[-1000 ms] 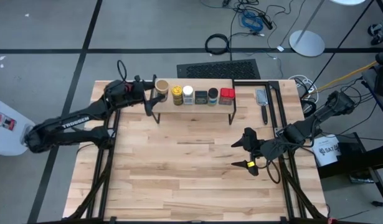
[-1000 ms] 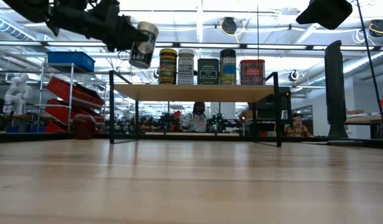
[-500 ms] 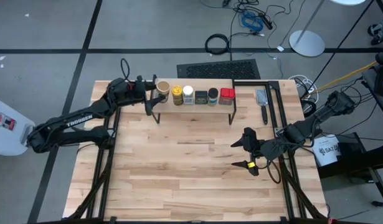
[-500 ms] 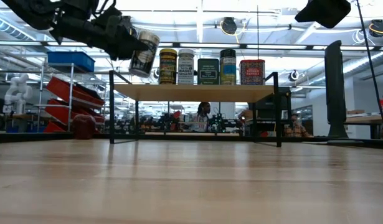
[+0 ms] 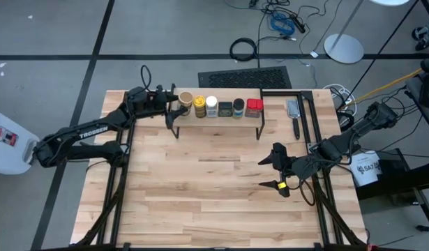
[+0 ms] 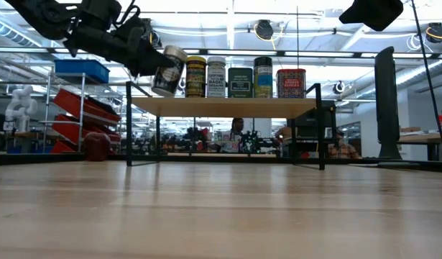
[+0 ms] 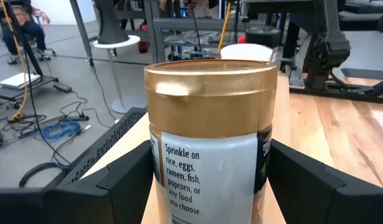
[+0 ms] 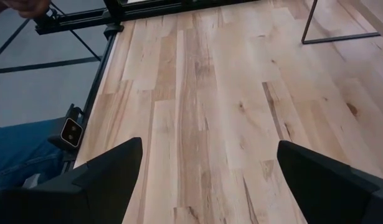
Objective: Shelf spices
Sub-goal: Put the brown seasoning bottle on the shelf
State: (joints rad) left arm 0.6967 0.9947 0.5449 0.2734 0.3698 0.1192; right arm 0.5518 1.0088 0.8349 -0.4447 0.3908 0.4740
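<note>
My left gripper [image 5: 177, 106] is shut on the tan-topped jar [image 6: 168, 70] at the left end of the shelf [image 6: 228, 107]. The jar stands close beside the yellow-topped jar [image 6: 195, 76]. The white-capped jar [image 5: 211, 106], two dark tins [image 5: 225, 108] [image 5: 238, 108] and the red square tin [image 5: 254, 107] stand in a row on the plank. The left wrist view shows the jar's gold cap [image 7: 210, 93] and white label. My right gripper [image 5: 279, 170] hangs open over the table's right part, away from the shelf. My left gripper pinches the tan-topped jar between its two fingers [image 7: 126, 180], on the labelled body [image 7: 207, 180] below the cap. The fingers come roughly level from the table's left. The jar tilts, cap leaning toward the row, with its base [image 6: 159, 91] just above the plank's left end.
A small dark-red round object [image 6: 97, 146] lies on the table left of the shelf. A grey-headed tool [image 5: 293, 111] lies right of the shelf, inside a black frame. The wide wooden tabletop [image 5: 200, 188] in front of the shelf is bare.
My left gripper has lowered the tan-topped jar a little at the shelf's left end, beside the yellow-topped jar. The jar stays tilted in the hold.
</note>
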